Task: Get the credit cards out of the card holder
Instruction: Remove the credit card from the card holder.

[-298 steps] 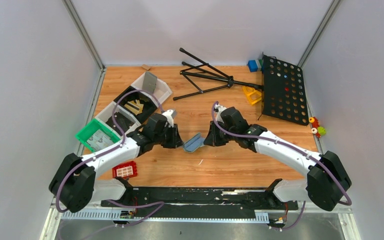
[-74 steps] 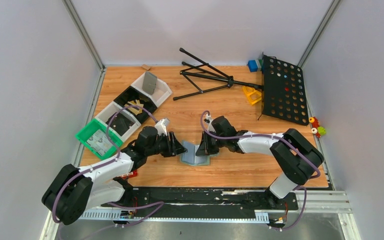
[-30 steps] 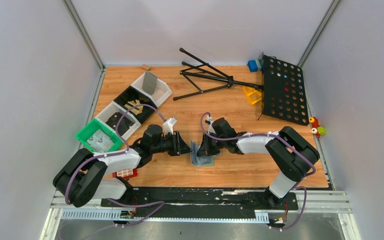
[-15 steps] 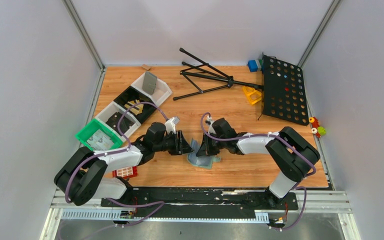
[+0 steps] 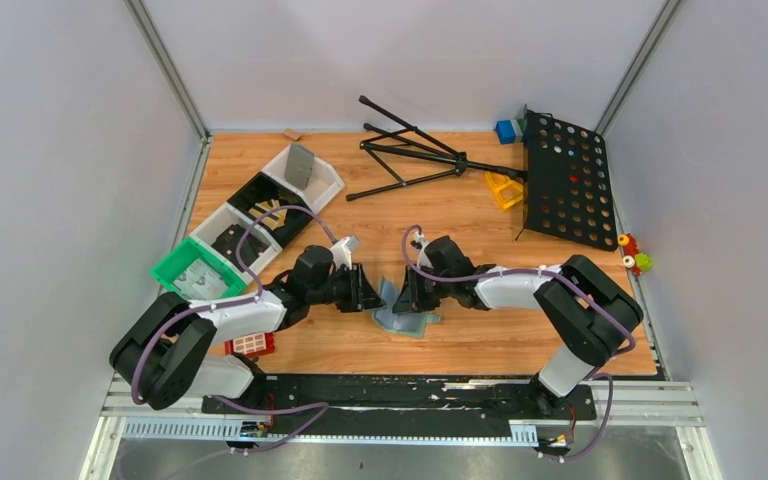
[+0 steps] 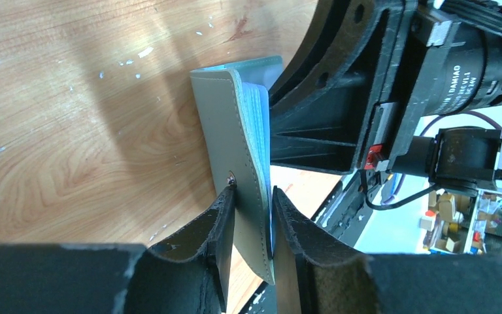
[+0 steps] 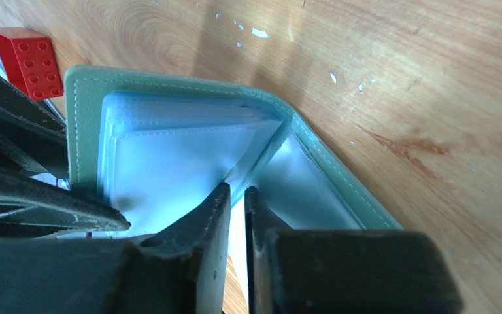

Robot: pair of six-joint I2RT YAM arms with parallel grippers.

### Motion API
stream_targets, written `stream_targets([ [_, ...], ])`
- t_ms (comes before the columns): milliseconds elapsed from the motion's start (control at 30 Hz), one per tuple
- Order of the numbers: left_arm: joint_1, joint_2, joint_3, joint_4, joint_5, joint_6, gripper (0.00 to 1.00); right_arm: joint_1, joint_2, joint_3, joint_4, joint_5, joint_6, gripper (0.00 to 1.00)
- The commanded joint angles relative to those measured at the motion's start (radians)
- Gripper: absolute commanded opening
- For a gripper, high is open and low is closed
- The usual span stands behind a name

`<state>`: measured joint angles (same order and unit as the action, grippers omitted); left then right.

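The grey-blue card holder [image 5: 401, 312] stands open on the wood between my two grippers. My left gripper [image 5: 369, 296] is part open around its cover; in the left wrist view the fingers [image 6: 251, 222] stand either side of the grey cover [image 6: 230, 124] near its snap. My right gripper [image 5: 400, 297] is inside the fold, its jaws nearly closed [image 7: 236, 199] on a pale translucent sleeve [image 7: 163, 163]. No credit card shows in the sleeves. A whitish printed piece lies in the green tray [image 5: 174, 272]; I cannot tell whether it is a card.
A red block with white squares [image 5: 251, 343] lies near the left arm and shows in the right wrist view [image 7: 29, 62]. White bins [image 5: 332, 184] hold a grey slab [image 5: 300, 164]. A black tripod [image 5: 410, 150], perforated board [image 5: 565, 180] and blue block [image 5: 505, 130] stand behind.
Over the last second the holder has stayed open between the grippers. The left gripper has barely moved in the last half second, and the right one is starting to open.
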<state>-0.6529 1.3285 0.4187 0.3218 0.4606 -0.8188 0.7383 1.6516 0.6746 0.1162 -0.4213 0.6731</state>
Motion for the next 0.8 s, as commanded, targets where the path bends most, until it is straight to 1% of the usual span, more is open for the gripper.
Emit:
stream_targets([
  [0,-0.006,-0.055,0.029,-0.04,-0.041,0.043,0.32,0.003,-0.068,-0.016,-0.024,0.034,-0.009,0.2],
  [100,-0.006,-0.074,0.025,-0.056,-0.063,0.045,0.31,0.003,-0.122,-0.039,-0.018,0.049,0.004,0.29],
  [167,-0.006,-0.077,0.024,-0.058,-0.067,0.043,0.31,0.003,-0.157,-0.045,-0.027,0.064,0.009,0.31],
  [233,-0.005,-0.075,0.023,-0.057,-0.064,0.043,0.31,0.004,-0.19,-0.046,-0.041,0.079,0.013,0.36],
  [367,-0.006,-0.073,0.022,-0.049,-0.043,0.047,0.32,0.004,-0.229,-0.039,-0.039,0.079,0.03,0.51],
  [433,-0.006,-0.071,0.021,-0.034,-0.029,0.044,0.32,0.003,-0.241,-0.033,-0.037,0.084,0.042,0.62],
  [500,-0.005,-0.072,0.018,-0.017,-0.014,0.037,0.33,0.003,-0.244,-0.027,-0.036,0.09,0.055,0.67],
  [600,-0.005,-0.083,0.016,-0.006,-0.005,0.035,0.39,0.003,-0.234,-0.02,-0.037,0.096,0.078,0.77],
  [667,-0.006,-0.09,0.014,-0.004,-0.004,0.036,0.4,0.003,-0.225,-0.021,-0.025,0.097,0.093,0.78],
  [767,-0.006,-0.095,0.01,0.002,0.001,0.035,0.39,-0.001,-0.214,-0.03,0.006,0.098,0.13,0.77],
])
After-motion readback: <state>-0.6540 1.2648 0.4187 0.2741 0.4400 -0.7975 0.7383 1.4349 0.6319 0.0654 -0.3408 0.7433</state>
